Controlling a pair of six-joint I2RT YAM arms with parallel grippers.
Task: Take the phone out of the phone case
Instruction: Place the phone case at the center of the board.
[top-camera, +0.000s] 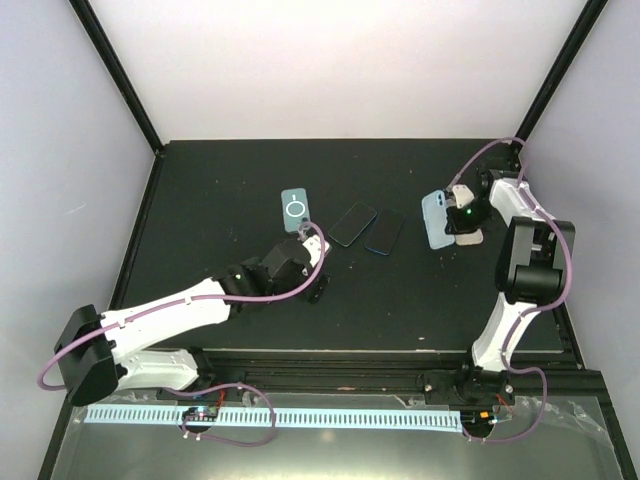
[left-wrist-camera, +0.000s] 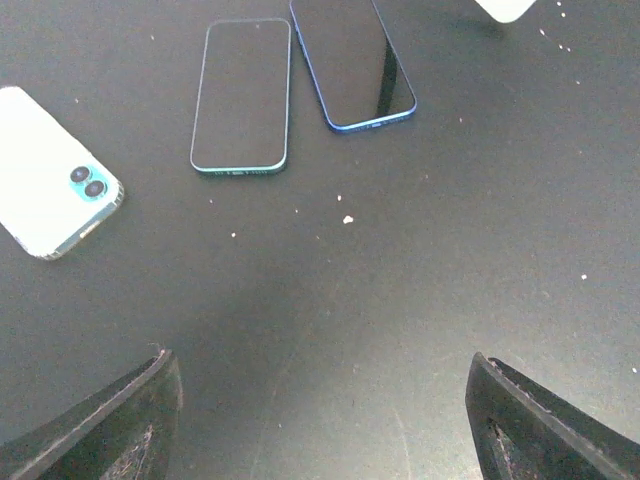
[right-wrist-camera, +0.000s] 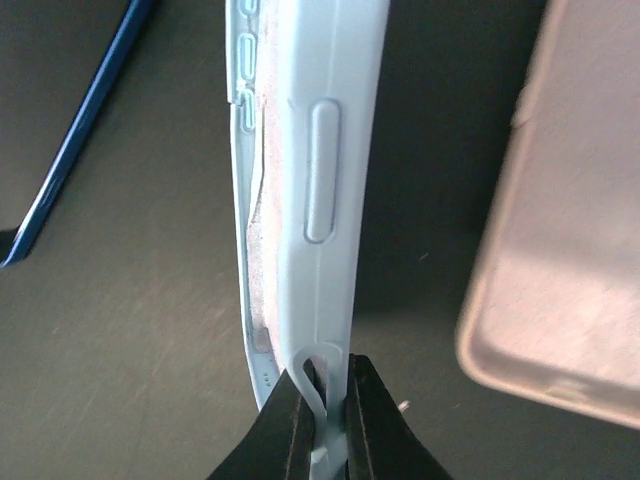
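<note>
Overhead look at a black table (top-camera: 200, 200) with two white robot arms bolted at the near edge. Far to the right, clamped in the right pincer (right-wrist-camera: 328, 408): a pale blue phone case (right-wrist-camera: 318, 150). Gripped by its thin rim, with the two dark fingertips pressed almost together on it. Held tilted off the table, side-button bump turned toward the wrist camera. Showed a dull pinkish strip along the inner lip; impossible to tell whether phone or lining.

Just beside the blue case, on its right in the wrist view: a beige case (right-wrist-camera: 560, 230). Lay flat on the table, partly hidden under the arm when seen from above. Contents, if any, impossible to make out.

Near the table's middle, well apart from the blue case: the left pincer (left-wrist-camera: 320, 440), spread wide and holding nothing, low over bare table. Ahead of it, side by side and screens up: a teal-edged phone (left-wrist-camera: 241, 95) and a blue-edged phone (left-wrist-camera: 353, 62), both bare of any case. Left of those: a teal slab (top-camera: 294, 209) marked with a white ring, back upward, twin lenses at one corner.
</note>
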